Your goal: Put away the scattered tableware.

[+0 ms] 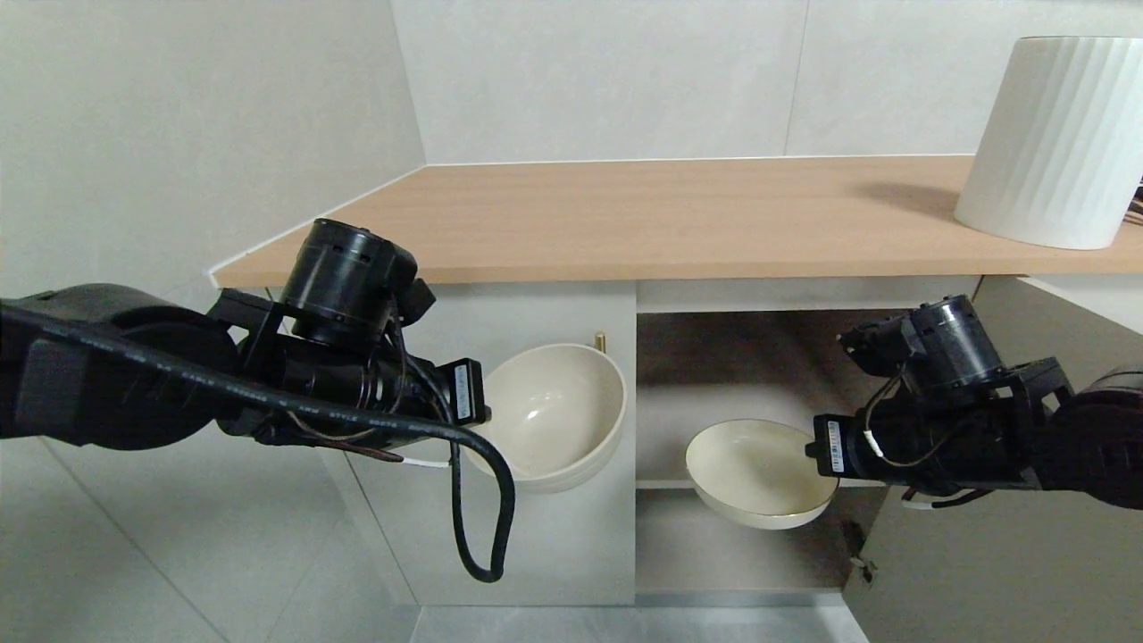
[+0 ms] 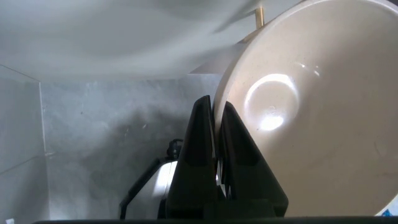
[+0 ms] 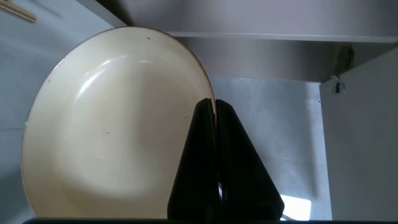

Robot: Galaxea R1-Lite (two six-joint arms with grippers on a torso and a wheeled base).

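Bowl (image 1: 554, 415) and dish (image 1: 755, 469), both cream, each held in the air in front of a low cabinet (image 1: 536, 536).
On the left, the left gripper (image 2: 214, 112) has its fingers pinched onto the rim of the deep bowl; the bowl is tipped on its side, hollow towards the robot, before the closed door and just below its brass knob (image 1: 600, 340); to the right, the shallow dish hangs tilted before the open compartment (image 1: 741, 357), near the shelf edge (image 1: 661, 483); the right gripper (image 3: 215, 107) pinches its right rim; above runs a wooden countertop (image 1: 643, 214); at its far right stands a white ribbed vessel (image 1: 1054, 143).
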